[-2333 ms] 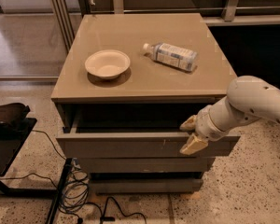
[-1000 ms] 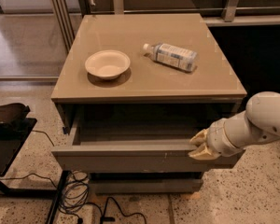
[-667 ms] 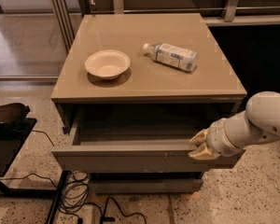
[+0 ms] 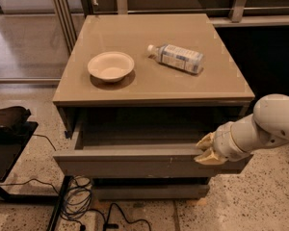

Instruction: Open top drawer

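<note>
camera view | top drawer (image 4: 135, 166) stands part-way out under the cabinet top (image 4: 202, 88), front flat, grey, handleless | gripper (image 4: 207, 150) at the front's upper lip, right end, we judge for pulling; clenched or released we cannot tell | round pale bowl (image 4: 111, 66) and clear bottle (image 4: 176, 57) rest on the top

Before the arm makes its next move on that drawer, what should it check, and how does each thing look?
1. Top drawer stands partly open, grey inside showing: ok.
2. Gripper sits at the right end of the drawer front: ok.
3. Gripper's hold on that front: cannot tell.
4. Bowl and bottle lie on the cabinet top, back from its front edge: ok.
5. Cables lie below the drawer's left corner, not touching it: ok.
</note>
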Motion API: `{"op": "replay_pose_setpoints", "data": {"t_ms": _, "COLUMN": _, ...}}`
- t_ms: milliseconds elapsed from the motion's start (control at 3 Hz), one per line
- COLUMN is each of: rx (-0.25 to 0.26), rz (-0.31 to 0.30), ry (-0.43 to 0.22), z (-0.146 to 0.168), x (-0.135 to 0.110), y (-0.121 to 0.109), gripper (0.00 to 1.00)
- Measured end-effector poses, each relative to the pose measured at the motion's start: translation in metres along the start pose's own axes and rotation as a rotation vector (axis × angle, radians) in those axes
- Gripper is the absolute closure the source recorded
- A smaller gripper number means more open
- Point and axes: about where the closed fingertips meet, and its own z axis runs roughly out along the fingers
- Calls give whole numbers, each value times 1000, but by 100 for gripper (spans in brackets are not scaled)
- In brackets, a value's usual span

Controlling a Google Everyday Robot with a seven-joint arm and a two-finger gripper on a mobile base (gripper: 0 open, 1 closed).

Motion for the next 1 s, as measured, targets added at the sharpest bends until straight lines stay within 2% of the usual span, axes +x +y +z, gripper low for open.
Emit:
{"op": "replay_pose_setpoints", "data": {"t_ms": 333, "rx": 0, "rz": 0, "ry": 0, "z": 0, "x": 0, "y": 0, "gripper": 38}}
{"op": "replay_pose_setpoints", "data": {"t_ms": 1000, "rx": 15, "rz": 34, "ry": -58, "z": -14, "x": 20, "y": 44, "gripper": 84}}
